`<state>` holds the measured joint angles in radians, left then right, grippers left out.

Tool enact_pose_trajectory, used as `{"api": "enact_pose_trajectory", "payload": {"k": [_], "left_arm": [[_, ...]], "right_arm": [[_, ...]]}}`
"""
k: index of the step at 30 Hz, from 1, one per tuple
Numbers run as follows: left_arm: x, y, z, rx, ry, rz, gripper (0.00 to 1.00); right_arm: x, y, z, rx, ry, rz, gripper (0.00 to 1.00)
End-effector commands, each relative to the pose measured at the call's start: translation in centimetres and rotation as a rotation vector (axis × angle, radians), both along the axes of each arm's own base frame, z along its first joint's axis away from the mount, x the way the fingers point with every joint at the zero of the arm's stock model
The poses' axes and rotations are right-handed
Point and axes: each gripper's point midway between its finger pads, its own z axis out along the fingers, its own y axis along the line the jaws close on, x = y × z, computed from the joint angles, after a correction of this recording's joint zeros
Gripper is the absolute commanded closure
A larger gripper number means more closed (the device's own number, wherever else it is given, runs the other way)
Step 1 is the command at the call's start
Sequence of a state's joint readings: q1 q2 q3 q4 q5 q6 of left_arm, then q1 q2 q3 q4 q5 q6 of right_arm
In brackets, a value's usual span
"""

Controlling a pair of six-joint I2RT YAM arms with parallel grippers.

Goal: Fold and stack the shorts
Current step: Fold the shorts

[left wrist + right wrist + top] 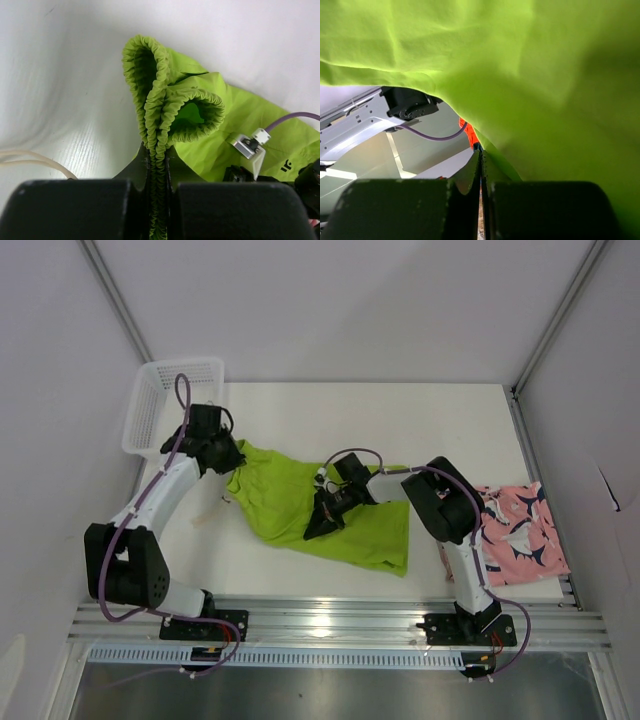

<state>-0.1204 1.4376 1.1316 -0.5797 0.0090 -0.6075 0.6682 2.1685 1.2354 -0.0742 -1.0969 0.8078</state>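
The lime green shorts (pixel 272 490) lie spread across the middle of the table. My left gripper (pixel 232 458) is at their far left corner. In the left wrist view it (pixel 157 162) is shut on the gathered elastic waistband (pixel 165 105), which stands up in folds beyond the fingers. My right gripper (pixel 318 528) sits at the shorts' near middle. In the right wrist view its jaws (pixel 481 150) are pressed together with the green fabric (pixel 545 75) meeting the tips and lifted over the camera. The pink printed shorts (pixel 520 530) lie flat at the right.
A white mesh basket (pixel 150 410) stands at the far left corner, just behind the left arm. The white table (pixel 400 420) is walled on three sides. The right arm's elbow (pixel 445 502) overlaps the pink shorts' left edge.
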Motion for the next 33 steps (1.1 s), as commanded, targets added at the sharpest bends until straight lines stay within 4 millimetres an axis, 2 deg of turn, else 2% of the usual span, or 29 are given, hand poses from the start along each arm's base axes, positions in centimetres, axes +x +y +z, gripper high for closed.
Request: {"api": "enact_pose_trajectory", "payload": {"k": [1, 7, 8, 10, 14, 15, 16, 17, 25, 27, 30, 33], "left_arm": [[1.1, -1.0, 3.1, 0.06, -0.075, -0.035, 1.0], [1.0, -2.6, 5.5, 0.099, -0.102, -0.074, 1.0], [0.9, -3.0, 6.5, 0.112, -0.111, -0.086, 1.0], [0.6, -3.6, 7.3, 0.119, -0.12, -0.101, 1.0], [-0.6, -6.5, 10.0, 0.123, -0.169, -0.17, 1.0], [-1.1, -6.8, 10.1, 0.14, -0.161, -0.176, 1.0], [-1.6, -7.8, 10.2, 0.143, -0.163, -0.203, 1.0], [-1.6, -8.4, 11.0, 0.142, -0.18, -0.213, 1.0], [-3.1, -11.7, 11.1, 0.167, -0.17, -0.294, 1.0], [-3.2, -11.8, 11.2, 0.176, -0.168, -0.297, 1.0], [-3.0, -11.3, 11.3, 0.213, -0.168, -0.296, 1.0], [-2.8, -10.4, 11.4, 0.268, -0.162, -0.283, 1.0]], "right_arm": [[0.3, 0.8, 0.2, 0.02, 0.025, 0.003, 1.0], [0.3, 1.4, -1.6, -0.026, 0.052, 0.008, 1.0], [0.3, 1.4, -2.3, -0.046, 0.059, 0.001, 1.0], [0.3, 1.5, -2.5, -0.054, 0.068, -0.004, 1.0], [0.5, 1.5, -3.0, -0.082, 0.102, -0.062, 1.0], [1.1, 2.0, -2.7, -0.053, 0.074, -0.074, 1.0], [1.1, 2.1, -2.7, -0.051, 0.08, -0.079, 1.0], [1.1, 2.4, -2.7, -0.057, 0.088, -0.077, 1.0], [2.5, 3.9, -3.5, -0.102, 0.129, -0.139, 1.0], [3.1, 4.7, -3.1, -0.109, 0.126, -0.139, 1.0], [3.1, 5.9, -3.5, -0.154, 0.132, -0.147, 1.0], [3.3, 7.9, -3.5, -0.153, 0.118, -0.146, 1.0]]}}
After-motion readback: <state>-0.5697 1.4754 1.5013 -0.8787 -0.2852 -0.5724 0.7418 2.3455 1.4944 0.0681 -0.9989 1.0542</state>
